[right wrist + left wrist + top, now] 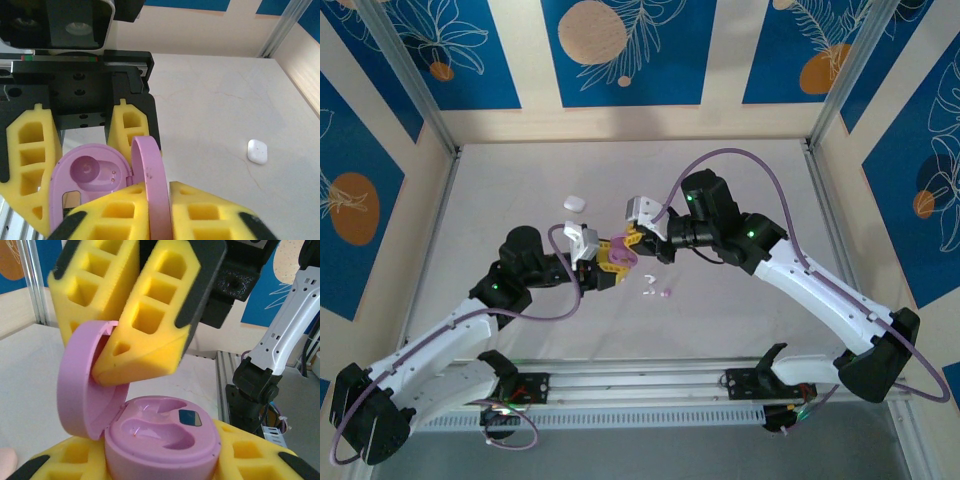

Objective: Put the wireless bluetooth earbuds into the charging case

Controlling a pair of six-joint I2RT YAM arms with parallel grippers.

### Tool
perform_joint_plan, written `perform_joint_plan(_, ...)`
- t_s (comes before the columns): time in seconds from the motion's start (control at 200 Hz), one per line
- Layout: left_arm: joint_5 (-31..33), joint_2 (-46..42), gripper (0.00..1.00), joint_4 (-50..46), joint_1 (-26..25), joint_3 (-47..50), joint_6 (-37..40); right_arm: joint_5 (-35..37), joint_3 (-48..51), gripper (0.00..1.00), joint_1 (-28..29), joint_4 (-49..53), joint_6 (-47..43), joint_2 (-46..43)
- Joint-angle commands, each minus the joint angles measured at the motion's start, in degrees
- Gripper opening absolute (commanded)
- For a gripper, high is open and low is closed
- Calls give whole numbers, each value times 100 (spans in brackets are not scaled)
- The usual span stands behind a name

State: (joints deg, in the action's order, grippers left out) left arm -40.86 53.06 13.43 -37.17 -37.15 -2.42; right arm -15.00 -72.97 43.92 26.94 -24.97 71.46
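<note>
Clamping the pink charging case (162,435) by its base, the left gripper (610,262) is closed on it. The right gripper (152,210) pinches the raised lid (149,165). Loose earbuds (656,294) lie on the table (740,180) just beside both grippers, toward the arm bases.

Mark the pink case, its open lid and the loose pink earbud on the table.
pink case (150,437), left wrist view, on its recessed top face.
lid (75,390), left wrist view, on its middle.
pink earbud (667,294), top view, on its body.
</note>
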Motion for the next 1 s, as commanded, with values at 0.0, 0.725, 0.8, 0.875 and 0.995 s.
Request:
perform_joint_plan(0.0,-37,-102,30,111,-62,-94,88,-88,-220,26,39,20,223,-157)
perform_joint_plan(0.725,1452,-1200,26,945,-58,689,-254,273,1445,31,-2065,1852,6136,200)
perform_joint_plan(0.8,1427,-1227,26,977,-61,716,-307,554,1706,30,-1752,1781,6477,638)
perform_joint_plan(0.875,1386,-1228,26,995,-55,726,-323,495,1932,30,-1495,1447,6739,1024)
perform_joint_plan(0.995,1345,-1241,26,969,-62,726,-338,303,2224,30,-1342,877,7113,1445)
